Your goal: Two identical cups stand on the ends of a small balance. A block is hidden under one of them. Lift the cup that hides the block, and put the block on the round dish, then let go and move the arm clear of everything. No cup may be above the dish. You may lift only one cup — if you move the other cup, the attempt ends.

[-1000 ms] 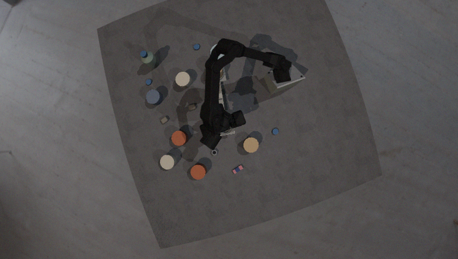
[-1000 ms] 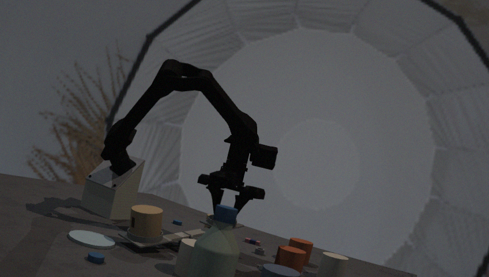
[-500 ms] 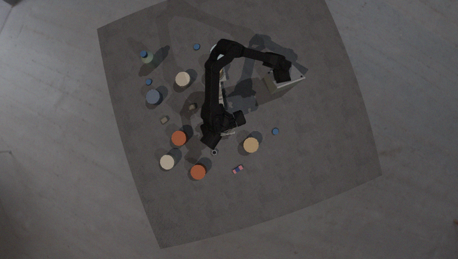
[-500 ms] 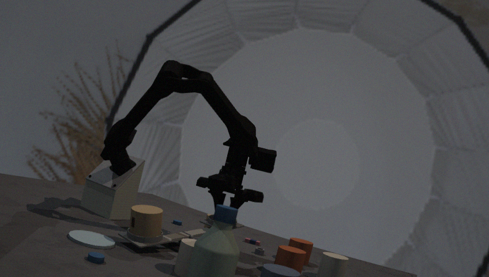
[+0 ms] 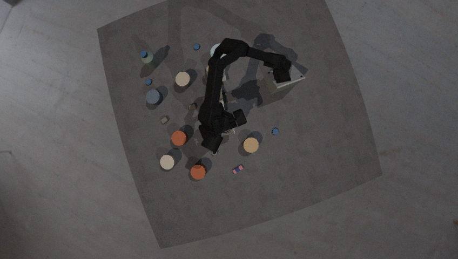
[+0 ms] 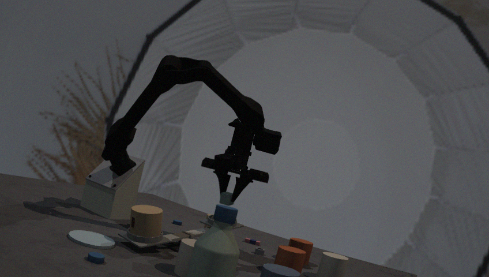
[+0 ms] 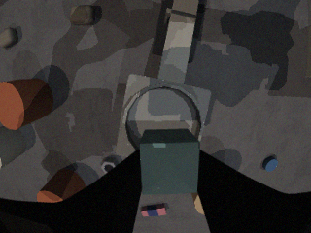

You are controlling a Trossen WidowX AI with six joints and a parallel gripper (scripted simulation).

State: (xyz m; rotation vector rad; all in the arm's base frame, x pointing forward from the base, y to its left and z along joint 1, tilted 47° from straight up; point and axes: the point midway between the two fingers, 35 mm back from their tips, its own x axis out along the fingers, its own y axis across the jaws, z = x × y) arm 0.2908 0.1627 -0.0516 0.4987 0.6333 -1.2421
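Since your gripper [image 6: 230,198] is clamped on the block [image 7: 170,167], carry it back toward the base to the round dish [image 6: 90,239], w/ no cup overhead.

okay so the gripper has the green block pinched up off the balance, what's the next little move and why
Probably carry it toward the round dish. The gripper is shut on the green block, which hangs above the ring on the balance pad. The dish lies past the cup standing on the other end, so swing high enough and wide of that cup: it must not be touched.
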